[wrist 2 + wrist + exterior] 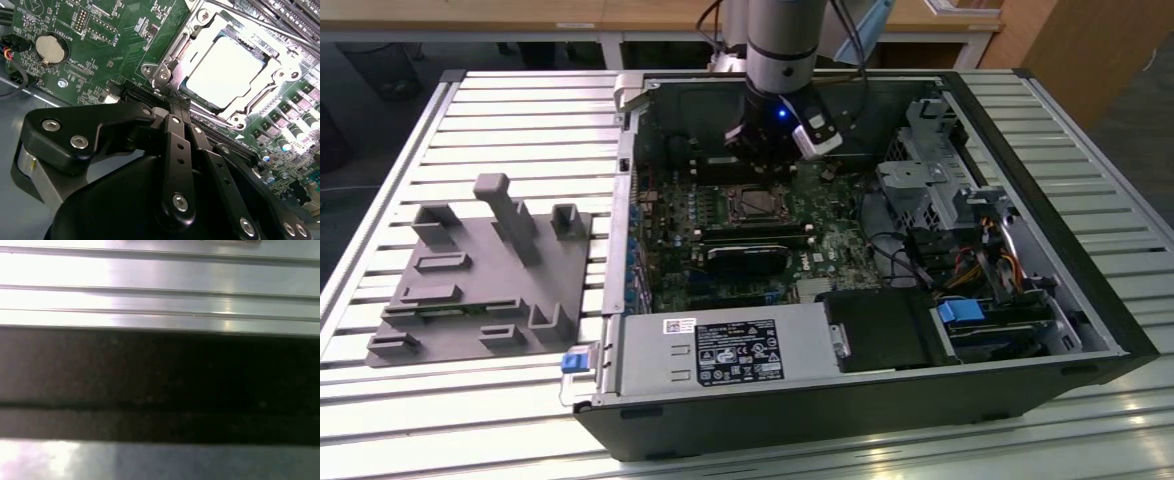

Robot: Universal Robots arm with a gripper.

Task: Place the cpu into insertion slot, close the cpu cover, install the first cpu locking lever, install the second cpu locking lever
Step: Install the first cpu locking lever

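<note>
In the second wrist view the black gripper (172, 107) body covers the lower frame, hiding the motherboard (100, 45) beneath; its fingertips are hard to make out. The cpu (225, 75) face is glared white. The cpu cover (200, 30) lies within the upper right of the frame.

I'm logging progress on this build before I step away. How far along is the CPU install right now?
Done: the cpu sits in the insertion slot, and the cpu cover appears to lie closed over it, framing its pale face. In hand: the gripper holds nothing and sits close to the socket's corner. Left: whether either locking lever is latched cannot be told here.
</note>
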